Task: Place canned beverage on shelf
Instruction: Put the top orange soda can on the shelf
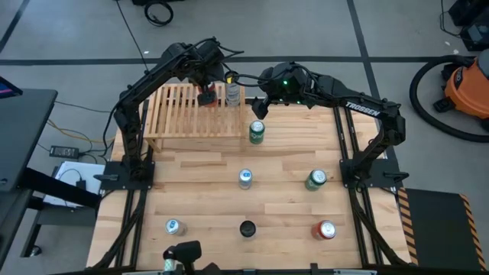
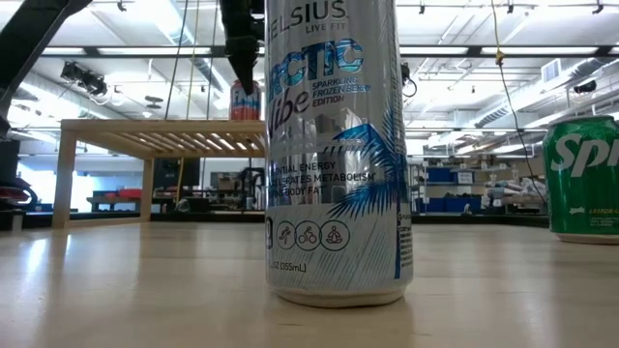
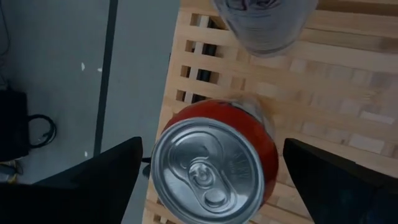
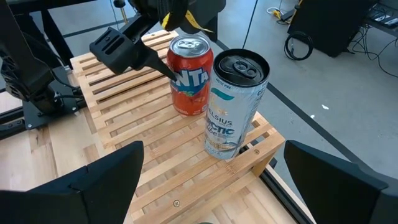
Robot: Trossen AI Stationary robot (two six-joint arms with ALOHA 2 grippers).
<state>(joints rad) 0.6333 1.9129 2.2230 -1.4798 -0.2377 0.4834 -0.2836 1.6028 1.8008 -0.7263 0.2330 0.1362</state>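
A red can (image 3: 208,171) stands upright on the light-wood slatted shelf (image 1: 183,114), near its far right corner. Beside it on the slats is a tall silver can (image 4: 233,106). My left gripper (image 3: 211,155) is above the red can, pointing steeply down and open. Its fingers (image 3: 106,180) stand on either side of the can with a small gap on each side. My right gripper (image 4: 208,205) hangs open just off the shelf's right end (image 1: 256,105), with nothing between its fingers.
A green can (image 1: 257,132) stands on the table just off the shelf's right near corner. Several more cans stand on the table's near half, among them a blue-and-white one (image 1: 244,178), a green one (image 1: 315,179) and a red one (image 1: 326,230).
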